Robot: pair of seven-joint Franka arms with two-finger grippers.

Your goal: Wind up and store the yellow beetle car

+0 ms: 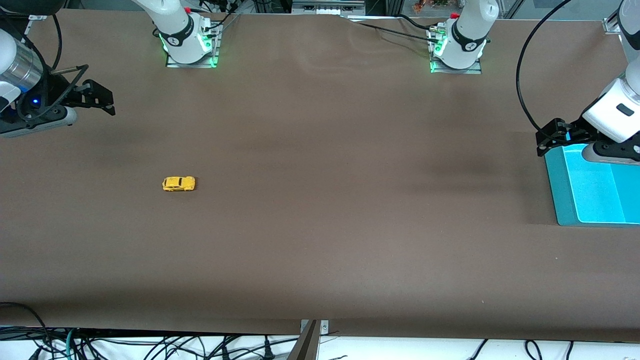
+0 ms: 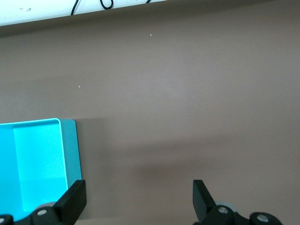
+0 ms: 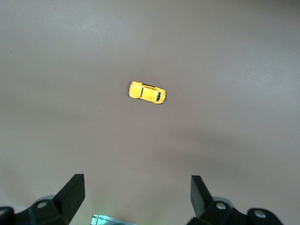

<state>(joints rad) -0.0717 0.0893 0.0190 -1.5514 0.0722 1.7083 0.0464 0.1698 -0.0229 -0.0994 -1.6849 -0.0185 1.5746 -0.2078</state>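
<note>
The yellow beetle car (image 1: 178, 184) sits on the brown table toward the right arm's end, on its wheels. It also shows in the right wrist view (image 3: 146, 92). My right gripper (image 1: 98, 100) is open and empty, up in the air over the table's edge at the right arm's end, well away from the car; it shows in its wrist view (image 3: 136, 194). My left gripper (image 1: 552, 136) is open and empty over the corner of the cyan bin (image 1: 590, 187), and shows in its wrist view (image 2: 138, 199).
The cyan bin (image 2: 37, 164) stands at the left arm's end of the table and holds nothing that I can see. Both arm bases (image 1: 190, 42) (image 1: 457, 50) stand along the table's top edge. Cables hang past the table's lower edge.
</note>
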